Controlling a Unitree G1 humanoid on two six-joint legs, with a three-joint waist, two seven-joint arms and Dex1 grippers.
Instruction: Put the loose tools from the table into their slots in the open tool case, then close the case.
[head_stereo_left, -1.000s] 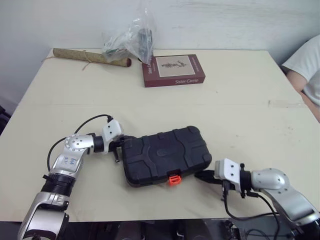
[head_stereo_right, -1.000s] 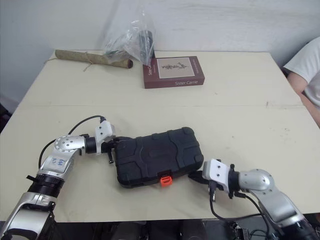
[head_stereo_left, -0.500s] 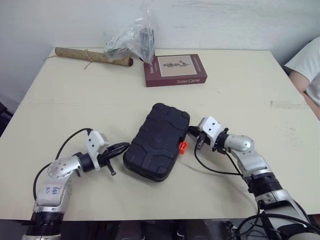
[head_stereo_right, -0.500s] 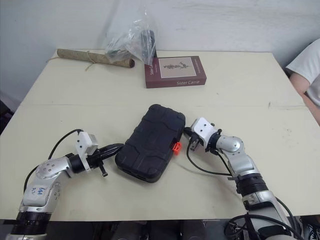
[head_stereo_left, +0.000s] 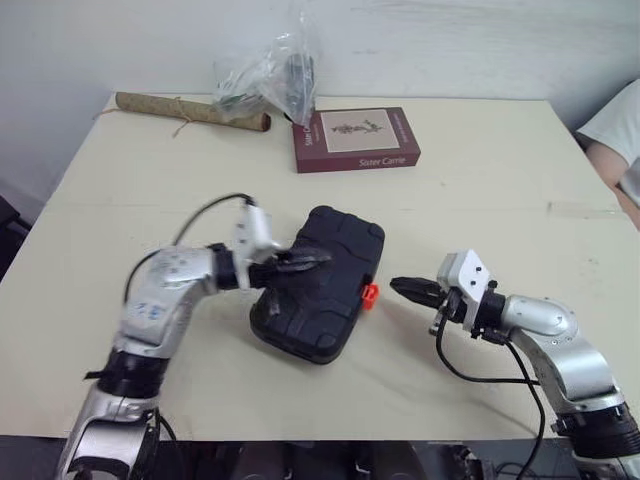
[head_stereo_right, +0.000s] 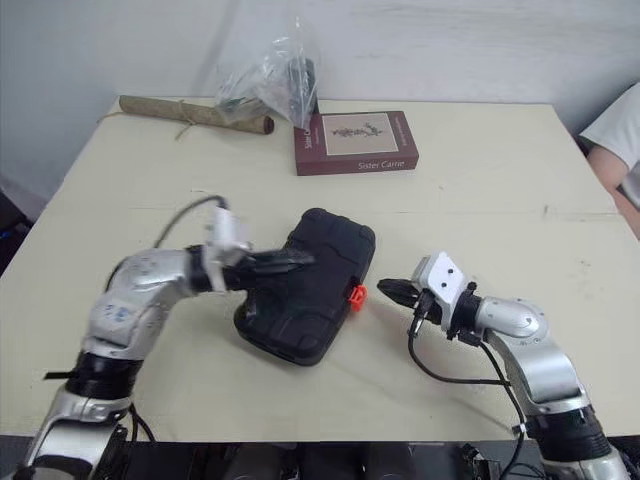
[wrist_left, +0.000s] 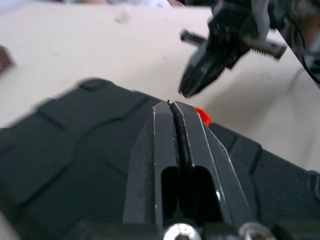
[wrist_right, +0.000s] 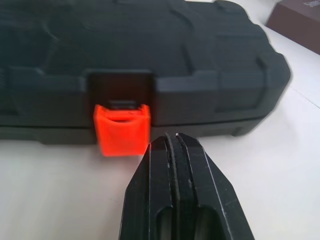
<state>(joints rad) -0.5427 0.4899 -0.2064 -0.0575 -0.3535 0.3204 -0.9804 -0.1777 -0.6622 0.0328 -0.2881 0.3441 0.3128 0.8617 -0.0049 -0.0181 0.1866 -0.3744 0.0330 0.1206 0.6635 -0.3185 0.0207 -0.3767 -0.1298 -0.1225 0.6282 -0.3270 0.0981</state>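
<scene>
Left eye view: left gripper (head_stereo_left: 318, 257), jaws together, over the shut tool case (head_stereo_left: 325, 300); right gripper (head_stereo_left: 395, 286), jaws together, beside its orange latch (head_stereo_left: 369, 293)

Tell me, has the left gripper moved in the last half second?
Yes. The left gripper has gone from beside the case to over its lid, nearer the book.

place: plain indoor room, more a makeshift test bench than a workshop | cues: bare white wall (head_stereo_left: 450, 40), one cream table (head_stereo_left: 500, 190) | far edge: book (head_stereo_left: 357, 139), tied paper roll (head_stereo_left: 190, 110), plastic bag (head_stereo_left: 265, 75) | side: person's white sleeve (head_stereo_left: 620, 115)
</scene>
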